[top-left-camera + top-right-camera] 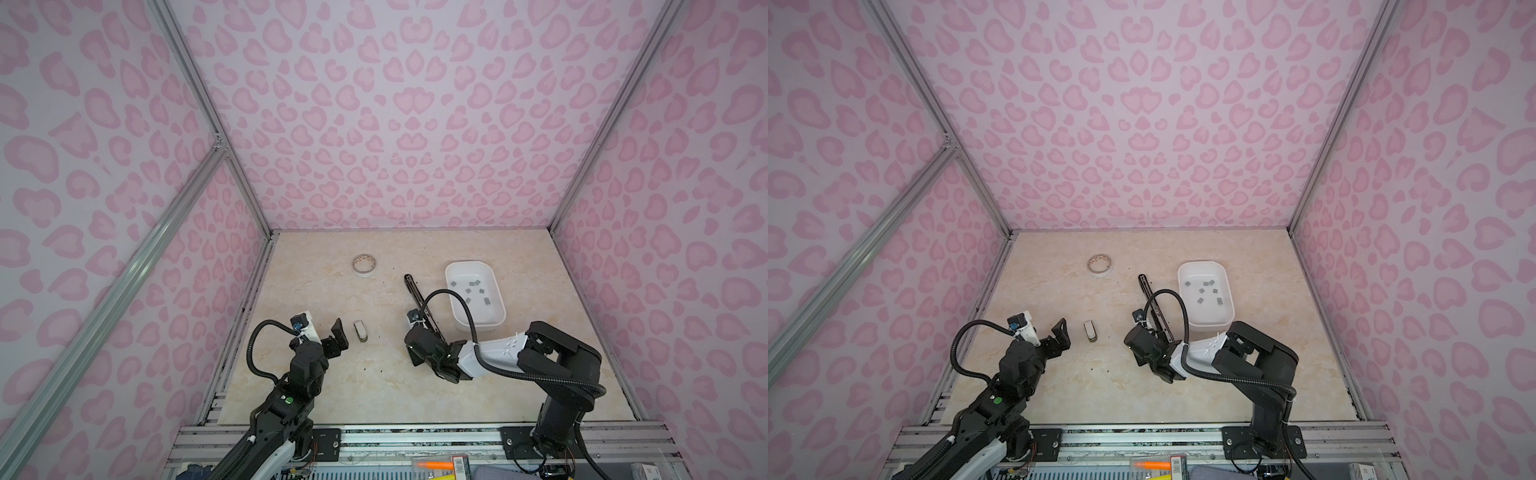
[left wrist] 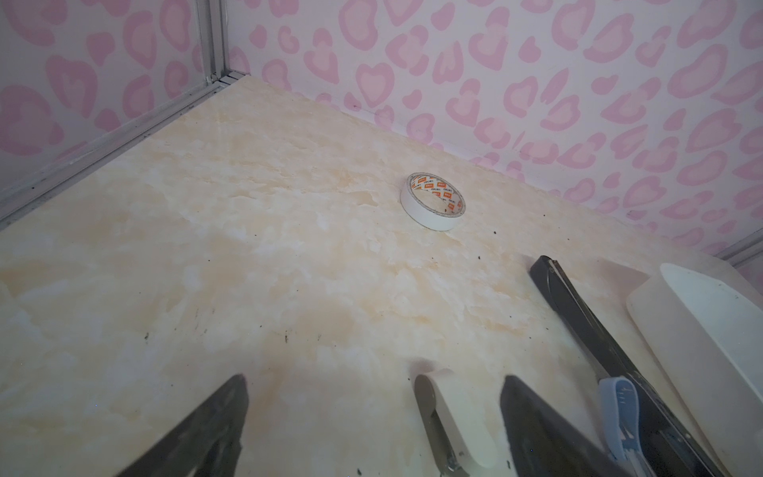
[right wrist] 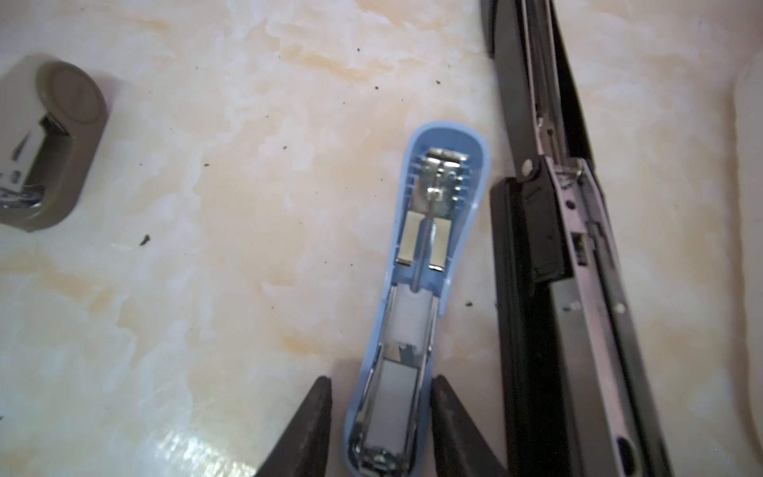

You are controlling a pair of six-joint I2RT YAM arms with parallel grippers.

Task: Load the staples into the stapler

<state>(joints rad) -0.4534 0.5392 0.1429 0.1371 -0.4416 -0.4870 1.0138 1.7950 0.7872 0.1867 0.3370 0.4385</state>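
- Staples (image 1: 468, 291): small grey metal strips scattered in a white rounded plastic tray (image 1: 480, 323).
- Right gripper (image 3: 382, 378): dark tapered fingers flank the opened blue stapler (image 3: 417, 289); pinching or not, unclear.
- Left gripper (image 2: 373, 378): fingers spread wide near a smooth white stapler (image 2: 450, 417).

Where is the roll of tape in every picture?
In a top view: tape roll far back, left of middle.
In a top view: tape roll, same spot.
Left wrist: tape roll near the back wall.
Right wrist: not in it.
Shared landmark: long black stapler.
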